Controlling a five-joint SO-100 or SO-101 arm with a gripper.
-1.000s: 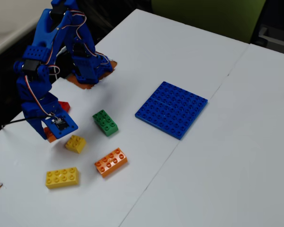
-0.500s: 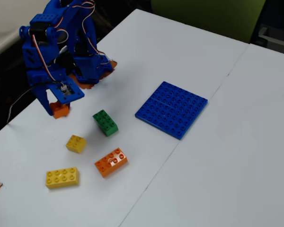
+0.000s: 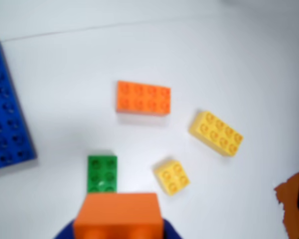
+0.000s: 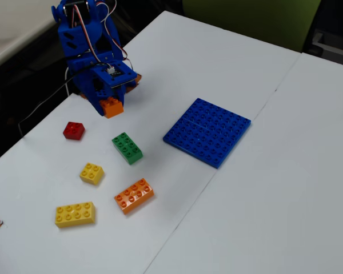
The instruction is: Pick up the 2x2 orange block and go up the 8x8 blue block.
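My blue gripper [image 4: 111, 107] is shut on the 2x2 orange block [image 4: 112, 106] and holds it in the air above the table's back left. In the wrist view that block [image 3: 118, 215] fills the bottom edge, with the blue jaws showing on either side of it. The 8x8 blue block [image 4: 207, 131] lies flat on the table to the right of the gripper in the fixed view. Only its edge [image 3: 7, 107] shows at the left of the wrist view.
Loose bricks lie below the gripper: a red 2x2 [image 4: 74, 130], a green one [image 4: 127, 148], a small yellow 2x2 [image 4: 91, 173], a long yellow one [image 4: 75, 214] and a long orange one [image 4: 134, 195]. The table edge runs along the left.
The arm lifted the small orange block off the table and swung it up and to the right. The red brick, hidden before, now shows.
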